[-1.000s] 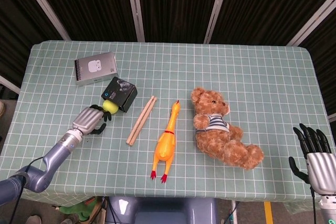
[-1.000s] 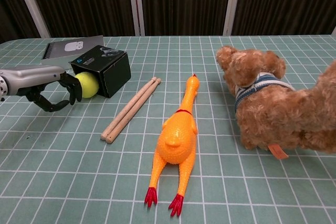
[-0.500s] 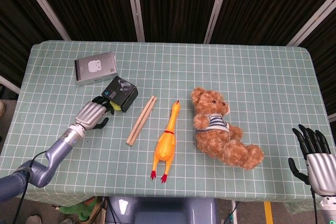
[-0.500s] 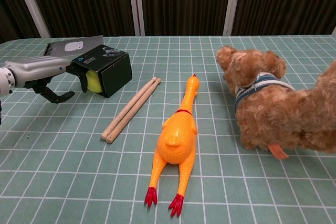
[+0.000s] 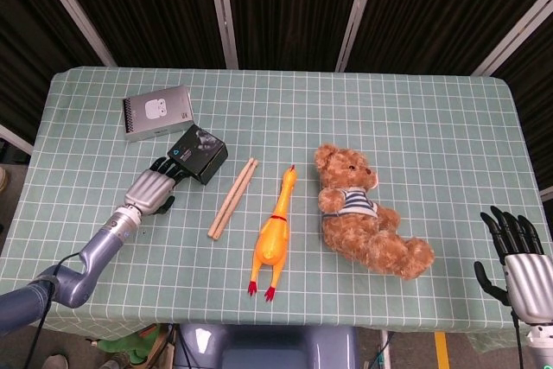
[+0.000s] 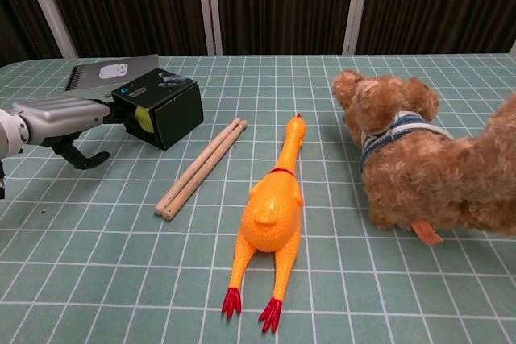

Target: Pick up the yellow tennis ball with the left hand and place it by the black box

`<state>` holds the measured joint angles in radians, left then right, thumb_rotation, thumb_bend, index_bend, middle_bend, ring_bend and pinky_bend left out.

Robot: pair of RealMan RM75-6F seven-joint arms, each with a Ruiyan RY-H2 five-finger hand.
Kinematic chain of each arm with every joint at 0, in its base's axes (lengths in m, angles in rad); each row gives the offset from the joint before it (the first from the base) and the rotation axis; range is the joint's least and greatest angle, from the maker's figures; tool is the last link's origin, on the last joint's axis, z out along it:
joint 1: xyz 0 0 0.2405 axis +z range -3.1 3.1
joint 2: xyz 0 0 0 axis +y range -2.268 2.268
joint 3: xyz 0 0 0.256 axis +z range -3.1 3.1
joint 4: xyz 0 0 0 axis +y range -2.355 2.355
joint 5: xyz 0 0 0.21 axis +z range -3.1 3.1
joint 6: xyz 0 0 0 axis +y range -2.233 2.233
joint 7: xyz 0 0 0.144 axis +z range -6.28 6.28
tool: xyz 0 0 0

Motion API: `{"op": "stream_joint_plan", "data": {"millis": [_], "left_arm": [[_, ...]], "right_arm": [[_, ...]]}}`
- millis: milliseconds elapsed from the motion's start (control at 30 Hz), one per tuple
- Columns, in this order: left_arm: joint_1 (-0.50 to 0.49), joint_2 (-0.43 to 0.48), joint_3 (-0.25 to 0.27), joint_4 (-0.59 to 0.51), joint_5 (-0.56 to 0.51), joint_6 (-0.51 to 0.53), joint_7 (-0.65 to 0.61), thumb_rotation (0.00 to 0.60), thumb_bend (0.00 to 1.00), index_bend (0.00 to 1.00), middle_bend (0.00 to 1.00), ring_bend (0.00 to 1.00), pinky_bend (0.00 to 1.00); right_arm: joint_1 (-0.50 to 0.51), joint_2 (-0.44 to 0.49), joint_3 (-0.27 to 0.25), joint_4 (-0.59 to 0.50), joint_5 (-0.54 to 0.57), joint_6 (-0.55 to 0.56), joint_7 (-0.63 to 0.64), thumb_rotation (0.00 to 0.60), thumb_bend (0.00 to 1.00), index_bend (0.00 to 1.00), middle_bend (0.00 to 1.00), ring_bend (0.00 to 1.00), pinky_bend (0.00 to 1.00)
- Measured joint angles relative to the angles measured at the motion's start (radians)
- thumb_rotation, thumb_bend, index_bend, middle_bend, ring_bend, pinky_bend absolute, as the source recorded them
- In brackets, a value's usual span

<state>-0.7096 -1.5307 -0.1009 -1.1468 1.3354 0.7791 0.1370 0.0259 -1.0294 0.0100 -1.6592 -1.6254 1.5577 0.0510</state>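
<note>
The yellow tennis ball (image 6: 145, 119) shows only as a sliver, tucked inside the open near left side of the black box (image 6: 165, 106). In the head view the black box (image 5: 199, 153) hides it. My left hand (image 5: 154, 186) lies low over the table with its fingers stretched out flat toward the box. The thumb hangs apart below the left hand (image 6: 68, 114), and nothing is gripped. My right hand (image 5: 518, 257) stays off the table's right front corner, fingers spread and holding nothing.
A grey notebook (image 5: 156, 112) lies behind the box. Two wooden sticks (image 5: 232, 197) lie to the box's right, then a rubber chicken (image 5: 275, 235) and a teddy bear (image 5: 363, 213) toward the middle and right.
The left hand carried the ball into the box. Its fingers then uncurled from around the ball and now lie straight. The right hand has not moved.
</note>
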Motion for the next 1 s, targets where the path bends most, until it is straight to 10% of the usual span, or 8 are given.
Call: {"op": "stream_joint_plan", "data": {"millis": [500,1000], "left_arm": [[0.085,0.124,0.061,-0.245,0.023,0.130,0.073,0.600,0.22,0.08,0.06,0.00,0.00],[0.463,0.252,0.194,-0.372,0.264,0.825,0.091,0.600,0.07,0.03,0.05,0.00,0.00]], "right_arm": [[-0.001,-0.009,0.001,0.001,-0.003,0.005,-0.024,0.600,0.46,0.00,0.00,0.00,0.00],[-0.005,-0.063,0.034,0.019,0.037,0.022,-0.124,0.600,0.41,0.00,0.00,0.00,0.00]]}}
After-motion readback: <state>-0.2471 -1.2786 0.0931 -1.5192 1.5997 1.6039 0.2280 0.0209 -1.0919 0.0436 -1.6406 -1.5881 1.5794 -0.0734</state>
